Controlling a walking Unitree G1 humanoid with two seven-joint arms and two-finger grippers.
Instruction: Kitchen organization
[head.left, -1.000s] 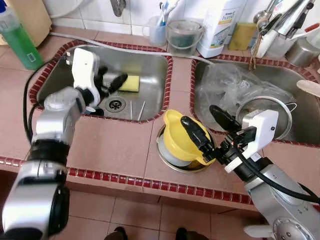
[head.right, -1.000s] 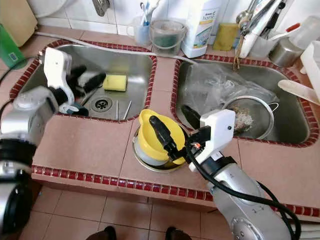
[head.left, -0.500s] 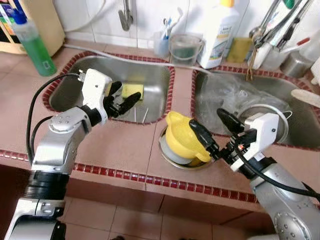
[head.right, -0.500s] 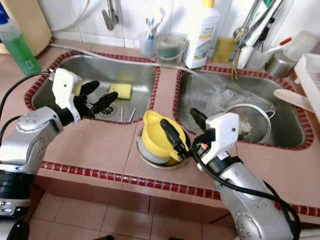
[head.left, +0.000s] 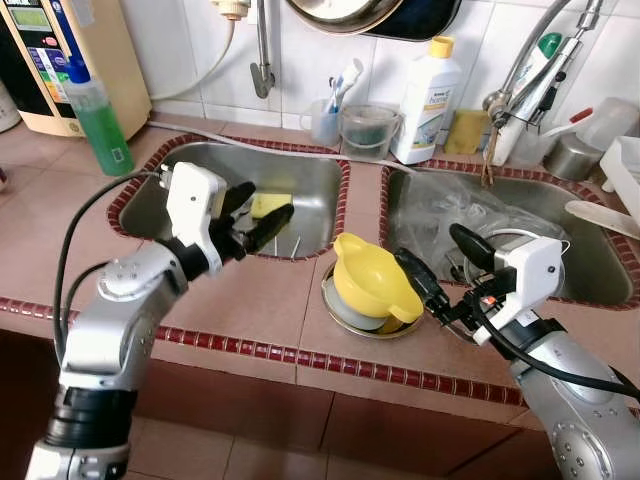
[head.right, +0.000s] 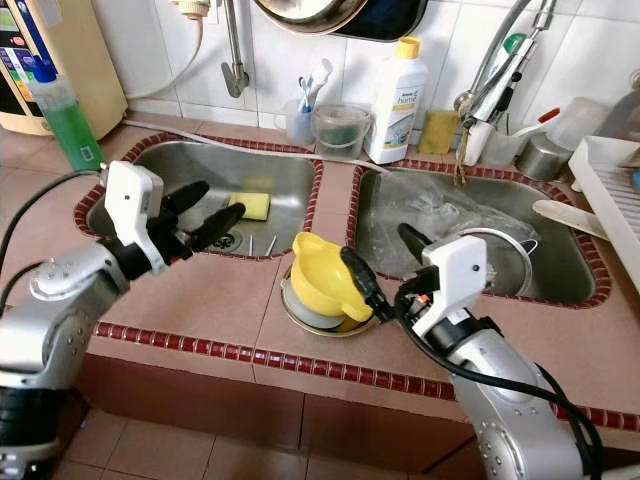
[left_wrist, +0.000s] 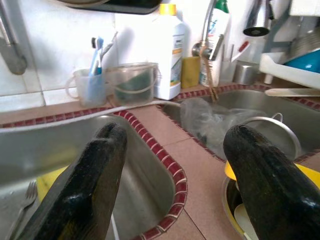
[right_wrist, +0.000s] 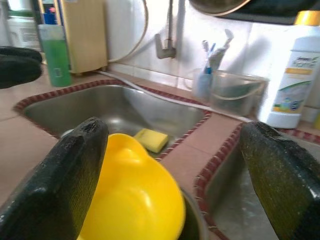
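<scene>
Two grippers are in my view, and both have their fingers spread wide with nothing held between them. My right gripper (head.left: 446, 270) is at the yellow bowl (head.left: 372, 278): one black finger lies against the bowl's right side, the other finger stands apart over the edge of the right sink (head.left: 600, 270). I cannot tell if the near finger really presses on the bowl. The yellow bowl sits tilted inside a metal bowl (head.left: 345, 316) on the tiled counter (head.left: 240, 305), on the strip between the two sinks. My left gripper (head.left: 256, 213) hangs over the front edge of the left sink (head.left: 310, 175), holding nothing. Behind its fingers, in the left sink, lies a yellow sponge (head.right: 250, 205). In the right sink there is a clear plastic bag (head.left: 450, 205) and a metal strainer (head.right: 510, 262). At the back wall stand a white detergent bottle (head.left: 428, 88) and a green soap bottle (head.left: 96, 112).
</scene>
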